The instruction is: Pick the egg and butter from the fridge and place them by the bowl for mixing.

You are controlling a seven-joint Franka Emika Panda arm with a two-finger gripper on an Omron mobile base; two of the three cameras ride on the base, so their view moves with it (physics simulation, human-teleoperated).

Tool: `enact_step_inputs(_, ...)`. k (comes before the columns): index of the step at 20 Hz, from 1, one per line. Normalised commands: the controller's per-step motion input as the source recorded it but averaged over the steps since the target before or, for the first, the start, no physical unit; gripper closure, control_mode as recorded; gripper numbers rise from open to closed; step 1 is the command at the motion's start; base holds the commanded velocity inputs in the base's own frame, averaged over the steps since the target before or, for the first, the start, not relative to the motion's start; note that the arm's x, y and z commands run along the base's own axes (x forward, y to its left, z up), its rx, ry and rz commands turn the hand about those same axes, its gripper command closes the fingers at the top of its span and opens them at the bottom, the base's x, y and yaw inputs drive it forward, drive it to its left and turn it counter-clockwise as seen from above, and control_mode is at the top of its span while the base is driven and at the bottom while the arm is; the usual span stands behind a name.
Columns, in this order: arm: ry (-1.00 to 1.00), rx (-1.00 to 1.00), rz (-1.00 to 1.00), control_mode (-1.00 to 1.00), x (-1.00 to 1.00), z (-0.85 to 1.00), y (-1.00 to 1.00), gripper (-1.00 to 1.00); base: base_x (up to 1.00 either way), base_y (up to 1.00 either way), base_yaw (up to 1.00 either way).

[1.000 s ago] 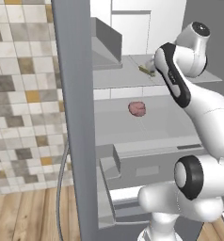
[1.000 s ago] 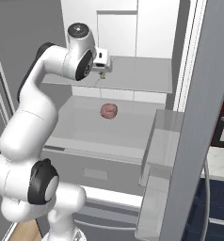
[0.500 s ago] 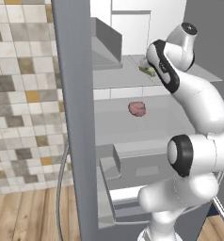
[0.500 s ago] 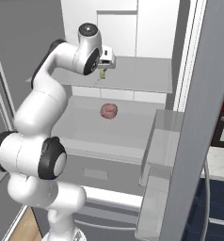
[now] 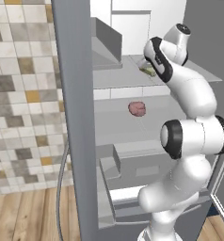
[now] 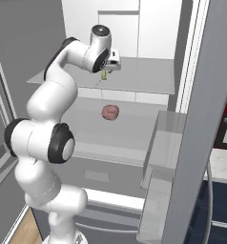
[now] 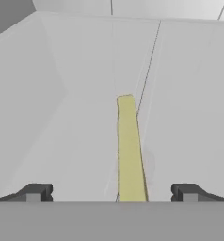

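Room: you are parked in front of the open fridge (image 6: 158, 52); a wall of grey, white and ochre tiles (image 5: 24, 103) stands to its left and a wood floor (image 5: 29, 219) runs below that wall.
Surface: the pale grey upper shelf (image 5: 111, 77) of the fridge is what your arm reaches over; a second pale shelf (image 6: 120, 138) lies below it, and drawers (image 6: 101, 176) sit lower still.
Fridge contents: the butter (image 7: 129, 150), an olive-yellow stick, lies flat on the upper shelf, with white inner walls rising behind it. On the lower shelf you have a pink lump (image 6: 110, 112), well apart from the butter and below it.
Door: the fridge door's grey bins (image 6: 165, 157) hang to the right of the shelves; you cannot tell what is in them.
Hand: your gripper (image 7: 112, 193) stands wide, holding nothing. In the hand view the two dark fingertips (image 7: 36, 192) sit one to either side of the butter's near end, apart from it.
Butter from the base views: it peeks out as a small yellow-green patch just under the gripper on the upper shelf.
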Motion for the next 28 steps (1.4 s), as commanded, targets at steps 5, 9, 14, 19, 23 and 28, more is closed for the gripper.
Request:
enact_step_inputs(5,0.07,0.00,0.00,-1.00,0.38,-0.07,0.00,-1.00,0.00,0.00,0.00)
enact_step_inputs(9,0.05,0.00,0.00,-1.00,0.28,-0.19,0.01,-1.00,0.00,0.00,0.00)
enact_step_inputs(14,0.03,0.00,0.00,-1.00,0.30,-0.20,0.04,-1.00,0.00,0.00,0.00)
enact_step_inputs(19,0.09,0.00,0.00,-1.00,0.23,-0.25,0.06,-1.00,0.00,0.00,0.00)
enact_step_inputs(23,0.02,0.00,0.00,-1.00,0.33,-0.14,0.01,-1.00,0.00,0.00,0.00)
enact_step_inputs(28,0.00,0.01,0.00,-1.00,0.13,-0.26,0.00,1.00,0.00,0.00,0.00)
